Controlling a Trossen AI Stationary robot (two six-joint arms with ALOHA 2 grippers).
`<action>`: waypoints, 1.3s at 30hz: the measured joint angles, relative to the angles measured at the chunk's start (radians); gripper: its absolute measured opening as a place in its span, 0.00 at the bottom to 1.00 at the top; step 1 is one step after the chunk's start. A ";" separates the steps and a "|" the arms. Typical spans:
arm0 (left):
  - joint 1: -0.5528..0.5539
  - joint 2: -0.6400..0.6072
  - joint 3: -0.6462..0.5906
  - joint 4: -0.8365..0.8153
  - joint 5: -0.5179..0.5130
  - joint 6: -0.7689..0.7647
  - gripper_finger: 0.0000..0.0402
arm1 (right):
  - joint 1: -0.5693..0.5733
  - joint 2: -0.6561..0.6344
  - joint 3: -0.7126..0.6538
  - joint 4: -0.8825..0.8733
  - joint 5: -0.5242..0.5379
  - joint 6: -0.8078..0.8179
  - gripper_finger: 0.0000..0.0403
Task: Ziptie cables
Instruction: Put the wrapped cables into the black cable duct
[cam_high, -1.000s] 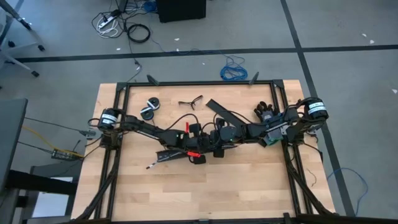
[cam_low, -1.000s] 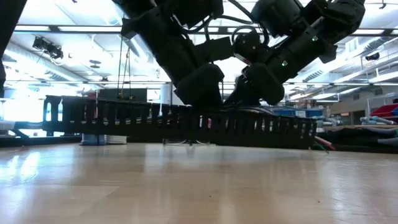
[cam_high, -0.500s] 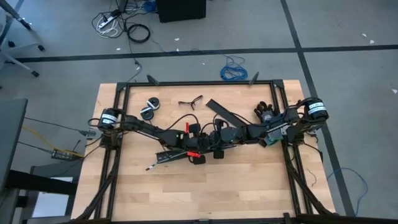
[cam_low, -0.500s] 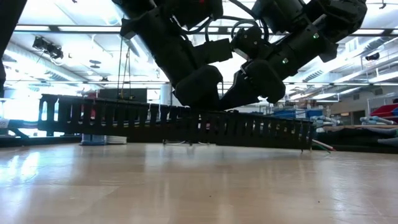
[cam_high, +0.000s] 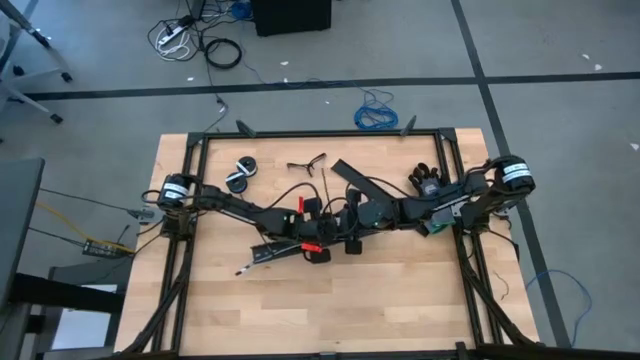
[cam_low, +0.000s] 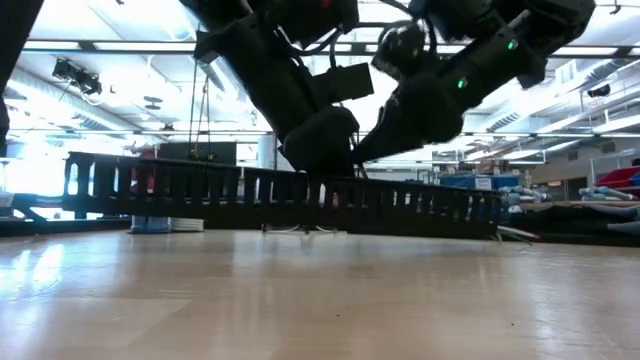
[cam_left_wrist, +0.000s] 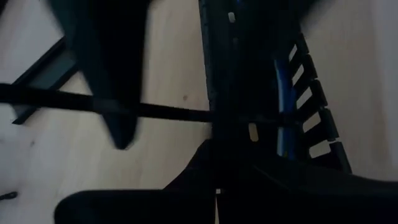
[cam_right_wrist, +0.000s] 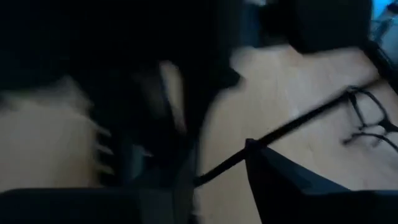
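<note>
Meeting mid-bench, the left hand (cam_high: 322, 243) stays closed on a black perforated strip (cam_low: 280, 190); right hand (cam_high: 352, 214), fingers' state unclear, hovers just beside it. Pale wooden bench (cam_high: 400, 300) sits on grey floor.

Perforated strip (cam_high: 285, 246) mid-table (cam_high: 390, 290); second strip (cam_high: 357, 180) behind; tape rolls (cam_high: 240, 174) left-rear.

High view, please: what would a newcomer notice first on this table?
First, the two dark arms meeting at mid-table, the left gripper and right gripper close together over a long black perforated strip. That strip fills the low view as a slotted black wall across the table. Behind it, another black strip lies at an angle near the far edge.
</note>
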 joint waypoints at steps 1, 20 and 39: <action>0.001 0.000 0.000 -0.001 -0.010 0.000 0.00 | 0.001 -0.013 0.000 -0.015 -0.002 0.014 0.35; 0.021 0.001 0.000 -0.027 -0.032 -0.042 0.00 | 0.000 -0.045 0.000 -0.166 -0.051 0.148 0.34; 0.021 0.002 0.009 0.001 -0.037 -0.042 0.00 | -0.029 -0.045 0.000 -0.169 -0.052 0.151 0.30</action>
